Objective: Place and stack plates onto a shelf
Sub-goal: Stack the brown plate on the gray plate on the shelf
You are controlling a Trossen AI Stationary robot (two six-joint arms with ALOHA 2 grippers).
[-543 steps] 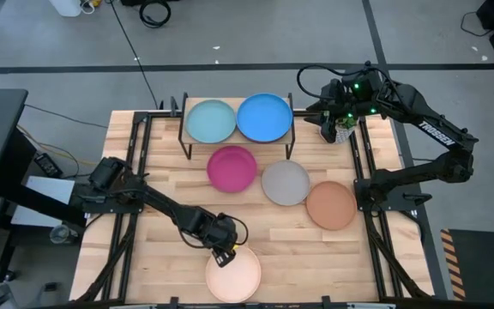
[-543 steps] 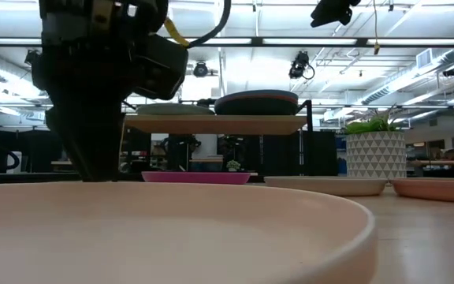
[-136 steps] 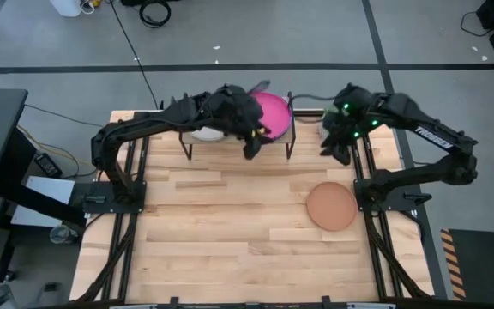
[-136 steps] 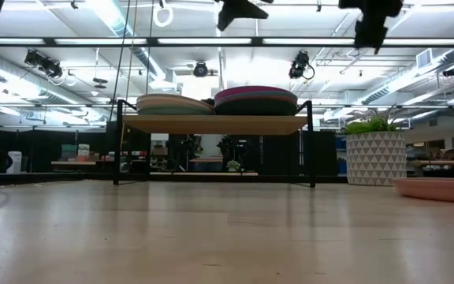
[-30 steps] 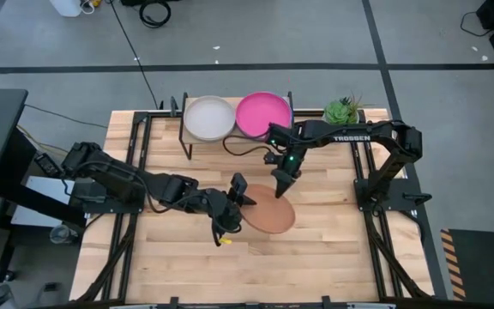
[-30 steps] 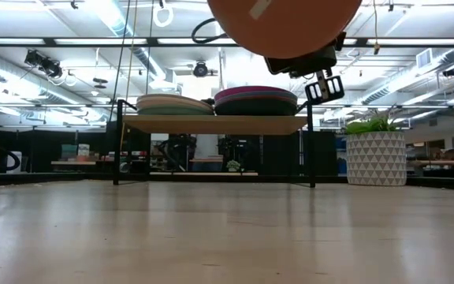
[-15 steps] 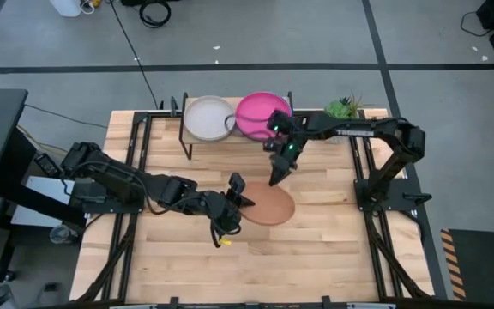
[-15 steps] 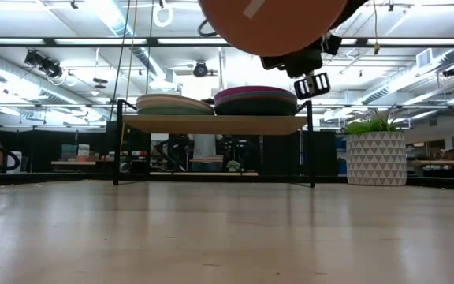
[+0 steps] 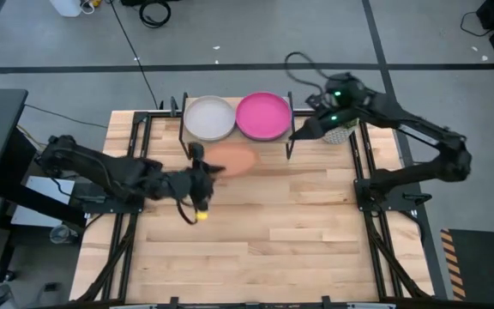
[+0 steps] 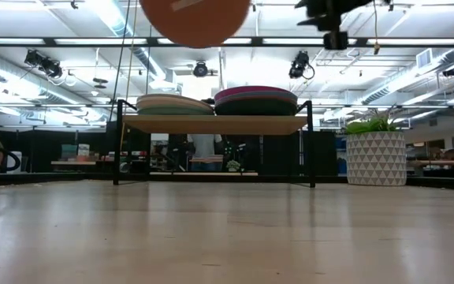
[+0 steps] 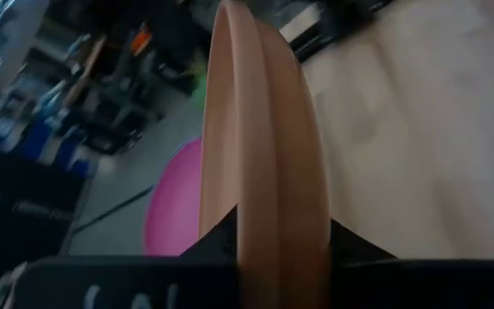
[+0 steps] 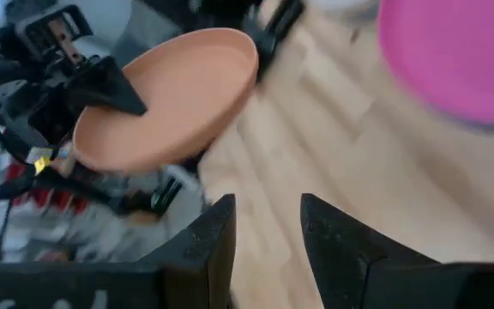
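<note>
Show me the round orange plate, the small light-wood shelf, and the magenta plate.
round orange plate (image 12: 165, 99): right wrist view, its inner face.
small light-wood shelf (image 10: 215, 124): low view, board's front edge.
magenta plate (image 9: 262, 116): high view, its centre.

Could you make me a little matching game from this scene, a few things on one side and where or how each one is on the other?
Things:
1. orange plate
2. magenta plate
3. right gripper
4. potted plant

States:
A. open, holding nothing
B. standing on the table beside the shelf
C. gripped by the left gripper, up in the air
D. top of the right-hand stack on the shelf

Pairs: 1-C, 2-D, 3-A, 4-B
</note>
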